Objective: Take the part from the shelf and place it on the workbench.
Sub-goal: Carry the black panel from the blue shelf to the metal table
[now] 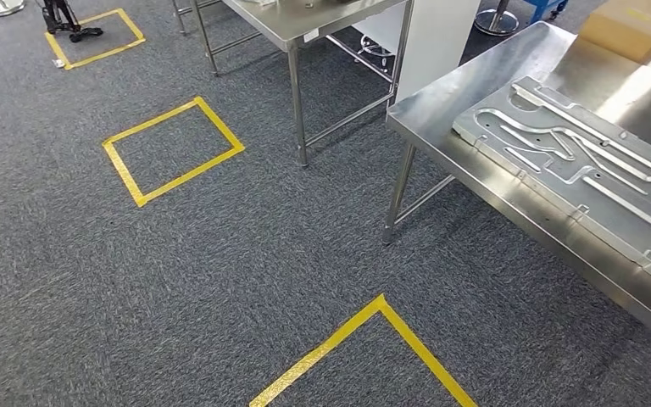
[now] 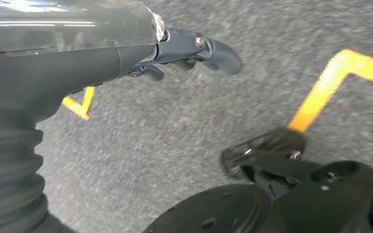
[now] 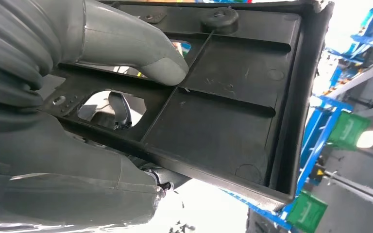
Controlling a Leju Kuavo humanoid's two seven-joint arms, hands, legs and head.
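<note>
Right wrist view has the right hand [image 3: 102,82] clamped on the part [image 3: 223,92], a flat black ribbed plastic panel with cutouts, thumb pressed on its face and the other fingers hidden behind it. Left hand [image 2: 184,51] hangs over grey carpet [image 2: 175,126] with fingers open around nothing. Head view: a steel surface [image 1: 441,110] carries a grooved metal plate [image 1: 576,161], cut off at the right edge.
</note>
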